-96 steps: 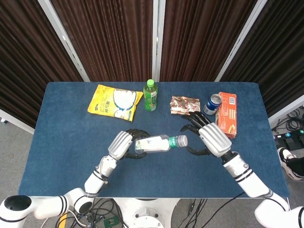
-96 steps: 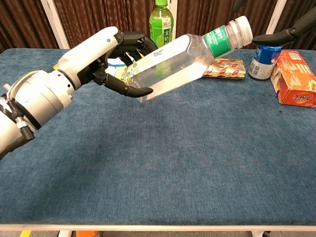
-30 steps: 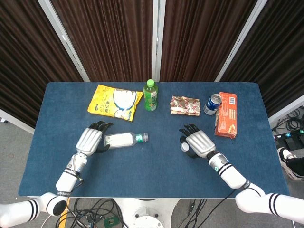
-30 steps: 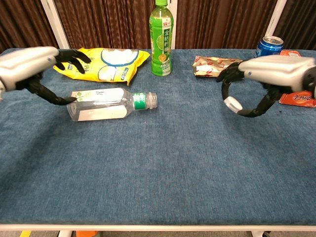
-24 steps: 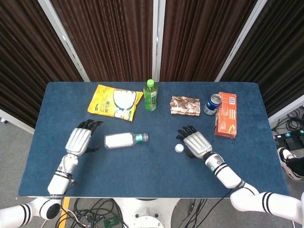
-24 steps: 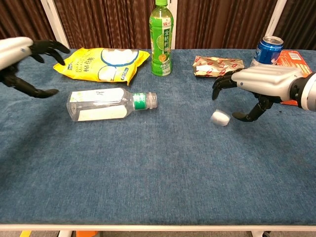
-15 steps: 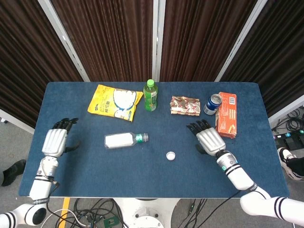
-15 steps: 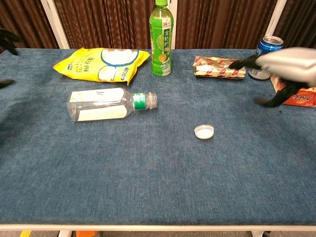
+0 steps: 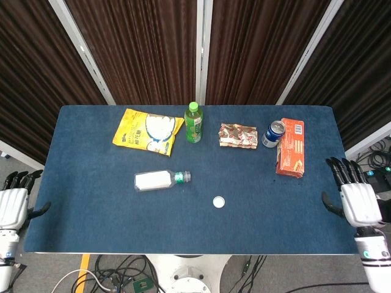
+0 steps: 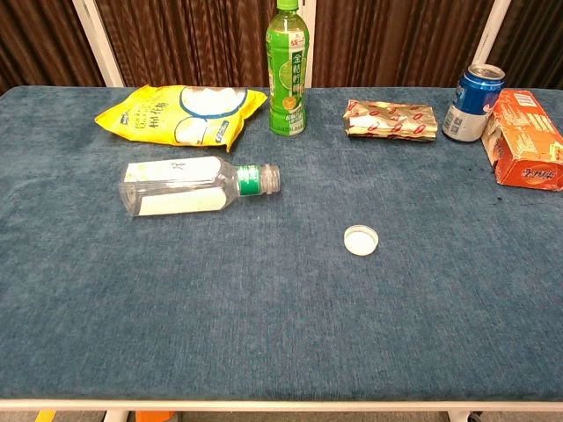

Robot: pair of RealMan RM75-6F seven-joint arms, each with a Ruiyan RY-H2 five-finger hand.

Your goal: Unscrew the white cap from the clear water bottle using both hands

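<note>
The clear water bottle (image 9: 160,179) is lying on its side near the middle of the table (image 9: 91,213), a bit toward the left edge, w/ its open neck pointing toward the right edge and its base toward the left. So the long axis is running roughly left-right, parallel to the near edge. The white cap (image 9: 219,201) is sitting apart from it, open side up, closer to the near edge and just right of centre; it's not touching the bottle. Judging by that, the unscrewing itself is looking done.

Both hands are hanging partly over the table's side edges. The left hand (image 9: 12,204) is showing at the left edge near the front corner, fingers apart, holding nothing. The right hand (image 9: 357,200) is sitting at the right edge near the front corner, fingers also spread and empty. Neither is showing in the chest view.

If anything's coming next, the bottle is lying nearer the left hand, base end facing it, while the cap is lying nearer the right hand. Each would be reaching inward across the table, well apart from its target atm.

Along the far edge: yellow snack bag (image 9: 147,129), green bottle (image 9: 193,122) standing upright, foil packet (image 9: 238,135), blue can (image 9: 273,133), orange box (image 9: 291,148).
</note>
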